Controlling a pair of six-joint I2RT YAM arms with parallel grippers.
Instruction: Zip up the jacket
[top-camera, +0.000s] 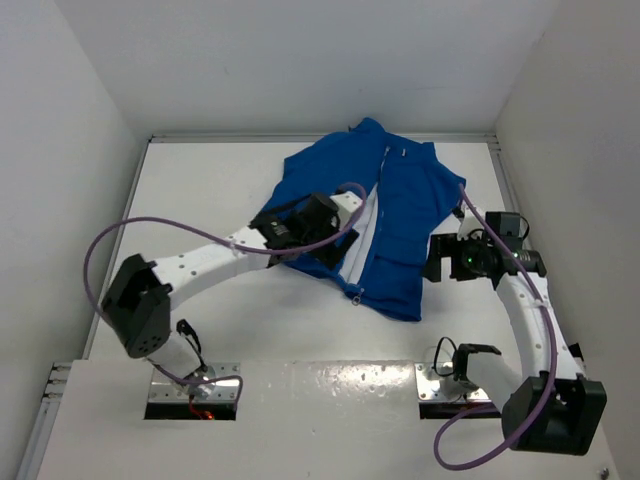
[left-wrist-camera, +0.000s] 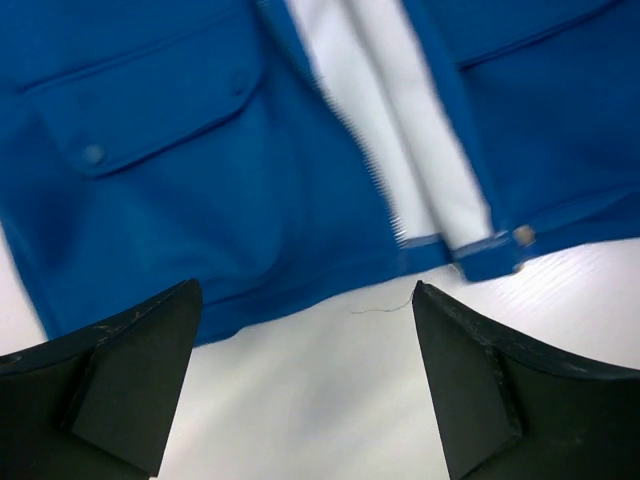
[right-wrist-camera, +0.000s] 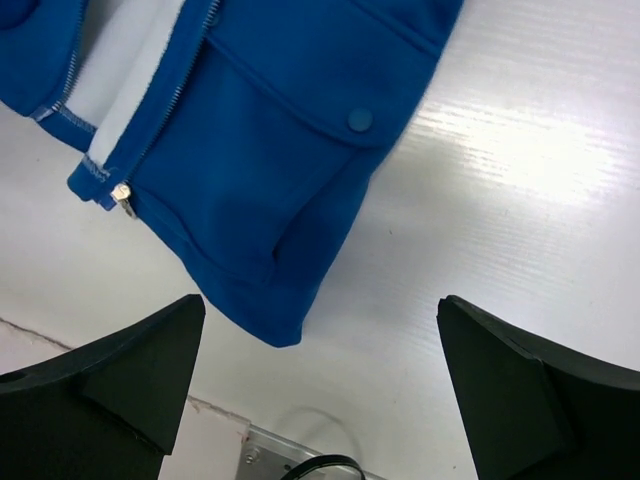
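The bright blue jacket (top-camera: 410, 200) lies flat at the back middle of the table, front up. It is open along the front, with white lining showing between the two zipper rows. The silver zipper pull (top-camera: 356, 293) sits at the hem of the right panel; it also shows in the right wrist view (right-wrist-camera: 122, 197). My left gripper (top-camera: 322, 250) hovers open and empty over the left panel's hem (left-wrist-camera: 250, 290), near a flap pocket (left-wrist-camera: 140, 110). My right gripper (top-camera: 438, 262) is open and empty beside the right panel's lower corner (right-wrist-camera: 285, 325).
White walls enclose the white table (top-camera: 200, 200) on the left, back and right. Purple cables (top-camera: 110, 235) loop from both arms. A metal mounting plate (top-camera: 455, 380) lies at the near edge, seen also in the right wrist view (right-wrist-camera: 260, 450).
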